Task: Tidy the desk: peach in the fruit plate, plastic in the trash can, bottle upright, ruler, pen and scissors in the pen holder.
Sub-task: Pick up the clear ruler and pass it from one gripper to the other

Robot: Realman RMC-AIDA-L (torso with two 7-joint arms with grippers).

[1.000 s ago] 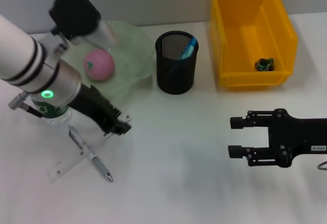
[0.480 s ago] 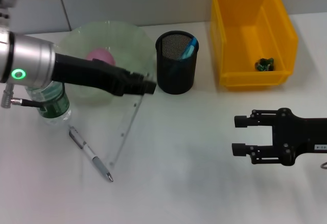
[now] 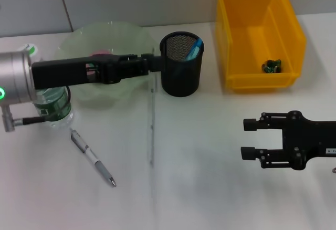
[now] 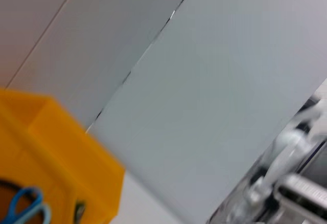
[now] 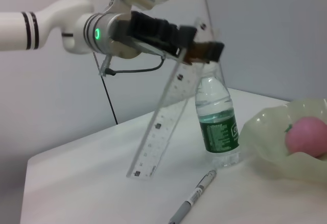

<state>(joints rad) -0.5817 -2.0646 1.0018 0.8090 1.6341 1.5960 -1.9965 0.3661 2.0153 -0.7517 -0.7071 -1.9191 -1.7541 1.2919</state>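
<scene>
My left gripper (image 3: pixel 153 62) is shut on the top end of the clear ruler (image 3: pixel 151 130), just left of the black mesh pen holder (image 3: pixel 181 67). The ruler (image 5: pixel 166 119) hangs steeply, its lower end close to the desk (image 3: pixel 199 188). Blue scissors (image 3: pixel 194 49) stand in the pen holder. The peach (image 5: pixel 306 134) lies in the green fruit plate (image 3: pixel 118 91), mostly hidden behind my arm in the head view. The bottle (image 5: pixel 217 121) stands upright beside the plate. A pen (image 3: pixel 93 159) lies on the desk. My right gripper (image 3: pixel 248 138) hovers open at the right.
The yellow trash can (image 3: pixel 231 41) stands at the back right with a small dark green crumpled piece of plastic (image 3: pixel 272 66) inside. A grey wall runs behind the desk. My left arm reaches across the fruit plate.
My left gripper has lifted the ruler off the desk and swung it right, from beside the pen to the pen holder's left side. The right gripper has barely shifted.
</scene>
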